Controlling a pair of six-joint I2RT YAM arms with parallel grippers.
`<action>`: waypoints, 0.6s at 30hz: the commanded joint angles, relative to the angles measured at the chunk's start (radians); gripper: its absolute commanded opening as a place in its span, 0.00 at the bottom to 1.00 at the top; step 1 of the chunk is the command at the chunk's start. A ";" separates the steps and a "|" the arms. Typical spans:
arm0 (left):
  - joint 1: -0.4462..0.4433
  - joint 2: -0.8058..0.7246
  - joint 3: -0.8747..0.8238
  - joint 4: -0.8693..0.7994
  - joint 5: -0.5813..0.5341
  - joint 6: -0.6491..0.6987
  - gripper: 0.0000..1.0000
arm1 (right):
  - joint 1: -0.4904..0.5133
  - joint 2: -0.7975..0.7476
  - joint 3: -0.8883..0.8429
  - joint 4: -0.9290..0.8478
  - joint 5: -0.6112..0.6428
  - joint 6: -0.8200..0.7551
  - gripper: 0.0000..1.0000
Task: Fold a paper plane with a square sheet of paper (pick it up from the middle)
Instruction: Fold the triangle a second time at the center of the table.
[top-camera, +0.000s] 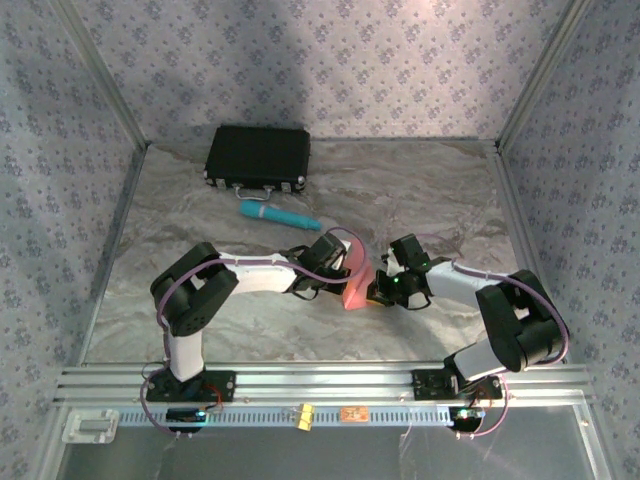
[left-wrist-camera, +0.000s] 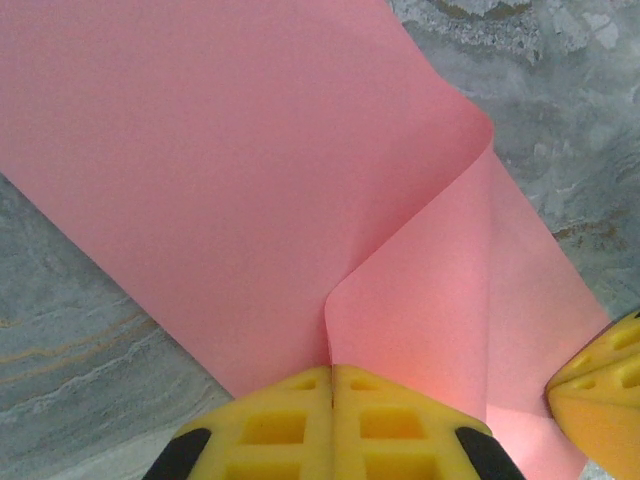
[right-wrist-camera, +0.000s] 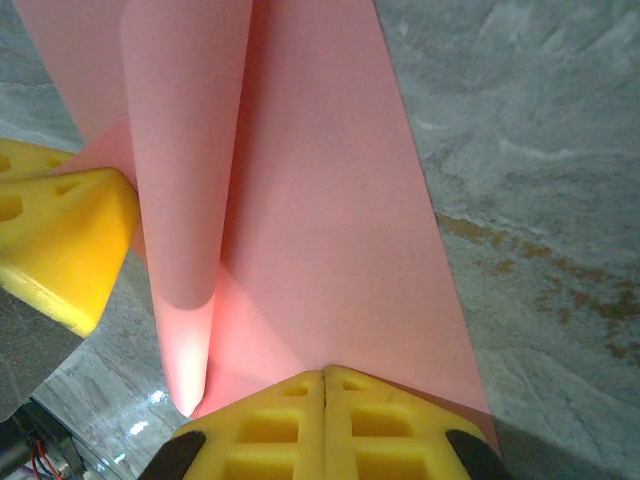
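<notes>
The thin salmon-pink square sheet of paper (left-wrist-camera: 250, 180) runs off the frame on several sides in both wrist views, so I cannot trace its whole outline or count its folds; one flap curls over in a soft loop. My left gripper (left-wrist-camera: 332, 375) has its jaws pressed tight together on the sheet's near edge; my right gripper (right-wrist-camera: 325, 375) is clamped on the paper the same way. From above, the two of them hide most of the sheet, leaving a small pink patch between them mid-way across the grey marbled table (top-camera: 200, 200). Counted: one sheet; one black rectangular case (top-camera: 258, 158) at the far edge; one teal cylinder (top-camera: 278, 214) just in front of it.
</notes>
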 joint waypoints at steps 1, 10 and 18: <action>-0.005 0.010 0.016 -0.017 -0.008 0.014 0.04 | 0.003 0.019 -0.008 -0.040 0.037 -0.013 0.03; -0.005 0.015 -0.005 -0.009 -0.007 0.012 0.03 | 0.004 0.018 -0.004 -0.035 0.031 -0.014 0.04; -0.005 0.027 -0.012 -0.004 -0.005 0.007 0.01 | 0.003 0.011 -0.003 -0.020 0.025 -0.006 0.05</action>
